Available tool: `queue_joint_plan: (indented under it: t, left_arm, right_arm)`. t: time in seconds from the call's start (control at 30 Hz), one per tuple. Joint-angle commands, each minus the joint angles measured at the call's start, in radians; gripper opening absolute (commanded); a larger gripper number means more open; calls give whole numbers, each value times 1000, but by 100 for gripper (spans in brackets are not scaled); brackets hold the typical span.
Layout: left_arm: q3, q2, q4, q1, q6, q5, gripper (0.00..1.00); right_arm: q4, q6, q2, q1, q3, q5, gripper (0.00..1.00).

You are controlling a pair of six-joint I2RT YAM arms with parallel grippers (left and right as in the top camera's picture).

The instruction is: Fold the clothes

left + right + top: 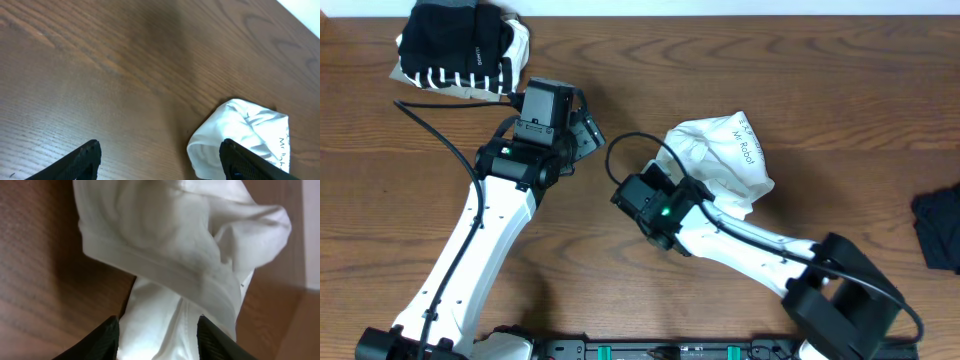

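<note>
**Right gripper poised over the bunched white T-shirt, left gripper hovering open**

The left arm (470,250) is reaching from the near-left corner up across the table (820,90). Its wrist is bending so that the left gripper (588,135) is pointing right, toward the middle. In the left wrist view its two dark fingers (82,162) are standing wide apart over bare wood, holding nothing.

The right arm (760,250) is stretching from the near-right corner leftward, low over the table. The right gripper (157,330) is hovering over the near-left edge of the white T-shirt (725,160). In the right wrist view its jaws are standing partly apart, with a thick roll of white fabric lying beyond the fingers, so they are not yet gripping the shirt.

The white T-shirt is lying crumpled in a tight bundle just right of the table's centre, with its hems and folds twisting over one another. Small dark lettering is showing on its upper face. "Mr Robot" can be read from overhead, and the line above it is too small to make out.

A pile of clothes (460,45) is sitting at the far-left corner: black on top, black-and-white stripes below, and beige at the edges. A dark garment (940,230) is lying at the right edge, partly cut off by the frame.
</note>
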Motion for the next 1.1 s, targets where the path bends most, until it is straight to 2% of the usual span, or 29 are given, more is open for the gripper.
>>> queue_joint_plan:
  t: [0.0, 0.17, 0.37, 0.5, 0.6, 1.07]
  left_arm:
    - [11, 5, -11, 3, -2, -12, 82]
    - [11, 5, -23, 5, -2, -12, 88]
    - [11, 5, -37, 19, -2, -12, 89]
    - [11, 5, -55, 35, -3, -12, 95]
    - [11, 5, -67, 58, -6, -12, 96]
    - [11, 5, -95, 176, -14, -8, 97]
  right_arm:
    - [14, 30, 41, 3, 18, 119, 48]
    - [62, 24, 79, 4, 18, 178, 47]
    - [74, -2, 108, 14, 18, 254, 47]
    - [79, -3, 130, 13, 18, 258, 47]
    - [83, -4, 148, 19, 18, 258, 47]
    - [221, -206, 194, 33, 18, 278, 49]
